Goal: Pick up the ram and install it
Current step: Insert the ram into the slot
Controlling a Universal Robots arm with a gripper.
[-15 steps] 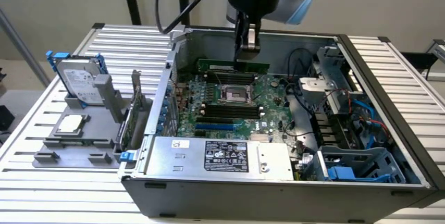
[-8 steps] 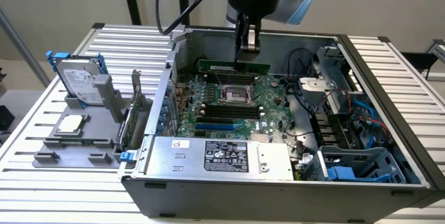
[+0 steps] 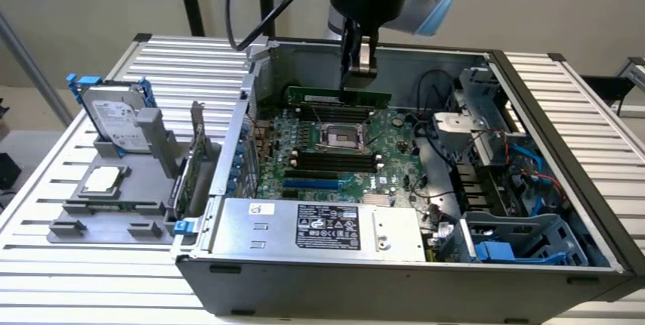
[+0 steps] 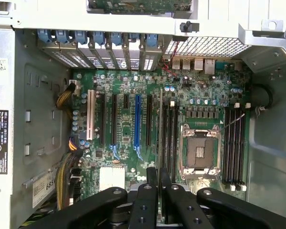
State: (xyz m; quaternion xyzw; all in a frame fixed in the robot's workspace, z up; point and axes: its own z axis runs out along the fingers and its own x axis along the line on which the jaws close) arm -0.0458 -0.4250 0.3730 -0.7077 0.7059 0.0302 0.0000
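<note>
The black two-finger end effector (image 3: pixel 358 77) hangs straight down into the open grey metal computer case (image 3: pixel 403 287). Its fingers are drawn together on the top edge of the ram (image 3: pixel 322 97), a long, narrow green circuit-board strip. The ram stands upright with its long edge level. It sits at the far side of the silver-framed square processor socket (image 3: pixel 341 136), as the exterior view shows it. Whether its lower edge is seated in a slot cannot be told.

In the wrist view the fingertips (image 4: pixel 152 183) lie close together above the green motherboard (image 4: pixel 133 86), beside a bank of long black memory slots (image 4: pixel 170 138).

A silver power supply box with a black label (image 3: pixel 322 227) occupies the near end of the case.

The case rests on a slatted aluminium tabletop (image 3: pixel 91 280). A grey moulded fixture (image 3: pixel 111 215) lies on the tabletop towards the exterior view's left. It carries:
- an upright hard drive in a blue bracket (image 3: pixel 113 117);
- a small square silver processor chip (image 3: pixel 103 180);
- an upright expansion card with a blue tab (image 3: pixel 192 166).
</note>
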